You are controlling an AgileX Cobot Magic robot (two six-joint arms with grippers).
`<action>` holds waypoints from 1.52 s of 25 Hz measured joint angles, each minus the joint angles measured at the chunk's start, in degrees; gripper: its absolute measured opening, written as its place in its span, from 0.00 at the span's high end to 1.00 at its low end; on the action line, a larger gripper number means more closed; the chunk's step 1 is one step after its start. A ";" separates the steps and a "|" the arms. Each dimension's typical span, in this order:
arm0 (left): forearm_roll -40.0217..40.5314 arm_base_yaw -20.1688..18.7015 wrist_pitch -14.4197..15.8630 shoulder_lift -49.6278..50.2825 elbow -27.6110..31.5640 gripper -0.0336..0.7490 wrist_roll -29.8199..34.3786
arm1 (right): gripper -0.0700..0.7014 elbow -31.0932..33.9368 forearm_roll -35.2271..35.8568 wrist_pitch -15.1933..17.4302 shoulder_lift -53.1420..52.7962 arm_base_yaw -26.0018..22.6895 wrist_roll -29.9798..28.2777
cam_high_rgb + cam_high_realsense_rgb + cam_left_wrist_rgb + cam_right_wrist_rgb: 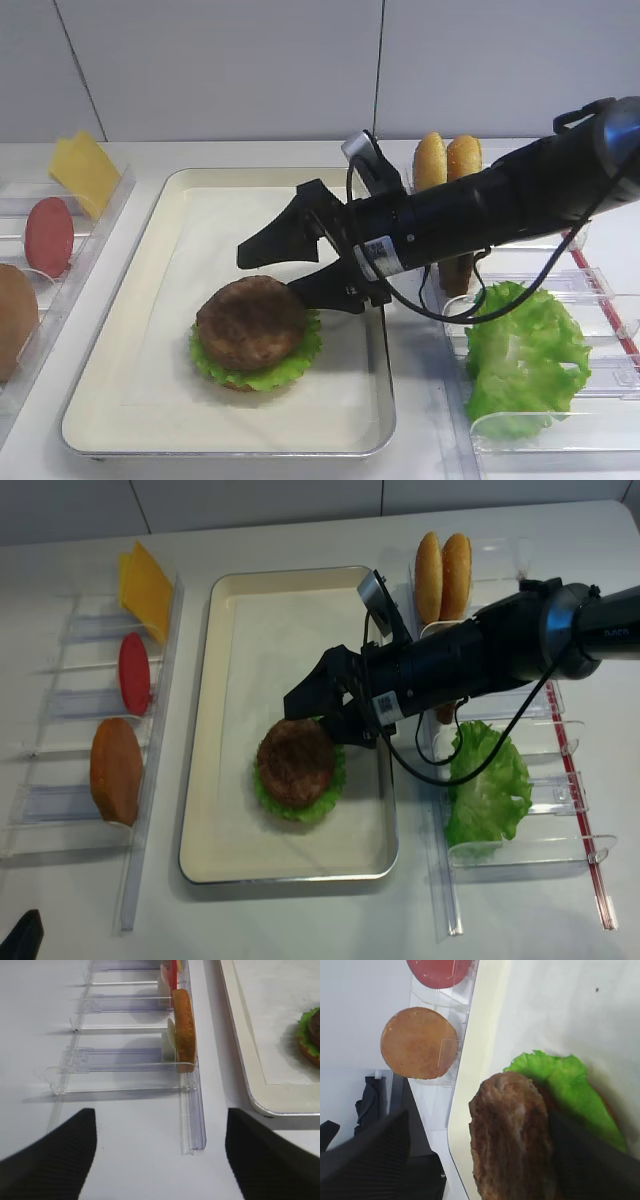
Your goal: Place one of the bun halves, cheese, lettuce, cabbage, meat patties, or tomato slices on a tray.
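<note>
A meat patty sits atop lettuce and a bun half in the near half of the tray, the placement apparently complete. The right end effector hovers just beside it, jaws apart, holding nothing. Still racked: one tomato slice, two cheese slices, three bun halves, one lettuce bunch, one meat patty.

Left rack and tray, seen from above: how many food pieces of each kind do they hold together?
Cheese: 2
Tomato slice: 1
Bun halves: 2 (one under the lettuce)
Lettuce: 1
Meat patty: 1
Total: 7
</note>
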 joint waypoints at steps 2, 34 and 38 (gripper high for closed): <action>0.00 0.00 0.00 0.00 0.00 0.28 0.00 | 0.18 0.00 0.00 0.00 0.00 0.00 -0.79; 0.00 0.00 0.00 0.00 0.00 0.28 0.00 | 0.18 -37.17 -58.45 8.98 0.02 0.00 35.71; 0.00 0.00 0.00 0.00 0.00 0.28 0.00 | 0.19 -39.58 -66.82 9.52 -2.64 0.00 39.84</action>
